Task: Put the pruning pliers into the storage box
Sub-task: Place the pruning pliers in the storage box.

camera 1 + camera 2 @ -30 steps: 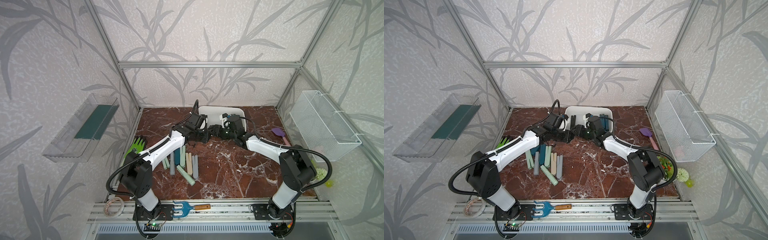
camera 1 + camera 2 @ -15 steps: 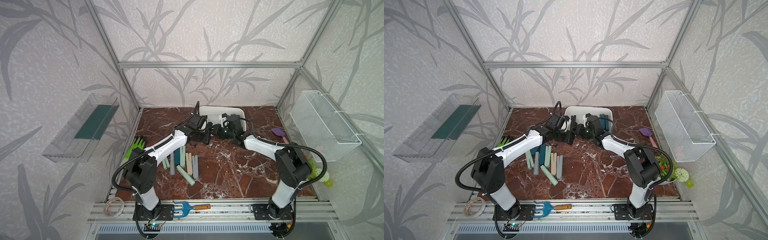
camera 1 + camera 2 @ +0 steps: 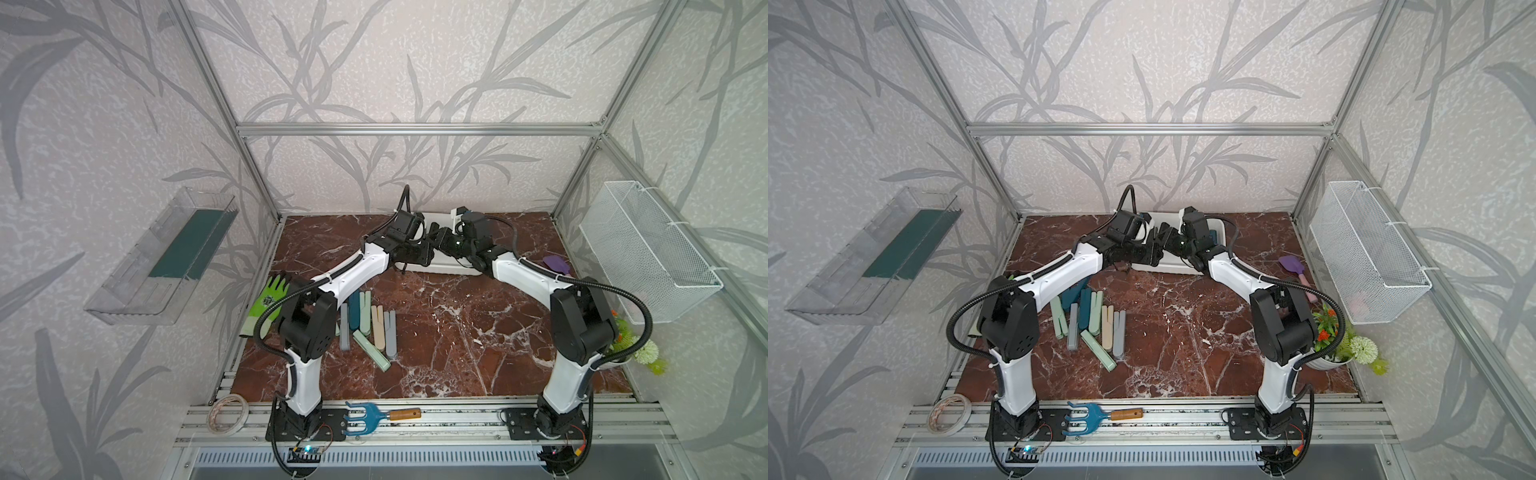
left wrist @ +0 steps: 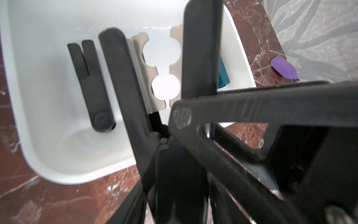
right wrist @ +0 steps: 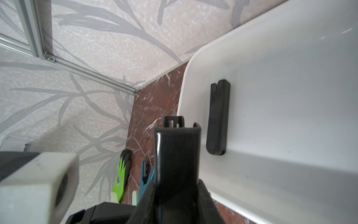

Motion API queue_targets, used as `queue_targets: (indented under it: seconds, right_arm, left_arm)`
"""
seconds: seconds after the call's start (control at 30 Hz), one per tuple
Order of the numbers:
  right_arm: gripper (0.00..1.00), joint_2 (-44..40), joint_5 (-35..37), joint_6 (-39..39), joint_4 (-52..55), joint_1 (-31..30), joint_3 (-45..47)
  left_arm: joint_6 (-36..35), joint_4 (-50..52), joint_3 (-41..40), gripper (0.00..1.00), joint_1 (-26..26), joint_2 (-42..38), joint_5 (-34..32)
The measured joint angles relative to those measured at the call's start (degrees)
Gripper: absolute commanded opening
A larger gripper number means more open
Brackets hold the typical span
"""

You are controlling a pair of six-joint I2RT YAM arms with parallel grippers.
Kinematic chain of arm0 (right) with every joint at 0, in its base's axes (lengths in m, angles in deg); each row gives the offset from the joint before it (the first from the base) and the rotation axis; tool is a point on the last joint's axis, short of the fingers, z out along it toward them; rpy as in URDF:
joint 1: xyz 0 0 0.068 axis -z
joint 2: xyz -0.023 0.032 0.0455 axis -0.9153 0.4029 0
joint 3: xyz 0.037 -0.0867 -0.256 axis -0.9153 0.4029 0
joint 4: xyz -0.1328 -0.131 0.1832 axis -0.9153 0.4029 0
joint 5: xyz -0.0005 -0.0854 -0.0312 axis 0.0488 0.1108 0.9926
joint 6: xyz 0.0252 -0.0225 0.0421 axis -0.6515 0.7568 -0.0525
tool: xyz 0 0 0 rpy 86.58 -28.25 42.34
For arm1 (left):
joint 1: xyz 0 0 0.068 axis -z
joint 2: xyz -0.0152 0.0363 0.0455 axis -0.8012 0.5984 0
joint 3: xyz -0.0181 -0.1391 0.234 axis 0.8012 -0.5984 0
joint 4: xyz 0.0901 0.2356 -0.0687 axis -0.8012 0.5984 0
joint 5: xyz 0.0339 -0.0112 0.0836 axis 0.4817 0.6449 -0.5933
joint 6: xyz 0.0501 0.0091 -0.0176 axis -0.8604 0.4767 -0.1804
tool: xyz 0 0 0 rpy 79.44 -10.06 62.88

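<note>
Hiding most of the storage box [image 4: 38, 151] from above, my two wrists [image 3: 405, 224] meet over its near rim — left jaws parted, right jaws clamped on black pliers [image 5: 176, 164], another black pair [image 4: 91, 85] lying inside.

White storage box [image 4: 29, 116]; black pruning pliers [image 4: 93, 87]

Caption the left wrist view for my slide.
Left gripper open above the white box, where black pliers and teal pliers lie; purple spatula outside.
</note>
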Motion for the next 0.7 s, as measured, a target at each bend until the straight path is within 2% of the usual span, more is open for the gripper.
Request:
queue_targets:
  seconds: [0.23, 0.43, 0.7]
  right_arm:
    - [0.00, 5.62, 0.87, 2.95, 2.10, 2.29, -5.18]
    - [0.00, 9.27, 0.22, 4.07, 2.75, 3.17, -5.99]
    - [0.00, 13.22, -0.46, 4.42, 2.25, 4.59, -8.59]
  left_arm:
    - [-0.11, -1.16, 6.08, 0.60, -1.53, 7.34, 2.12]
    - [-0.13, -1.33, 6.86, 0.62, -2.64, 8.63, 2.89]
    - [-0.04, -1.84, 12.07, 0.62, -4.28, 11.30, 3.23]
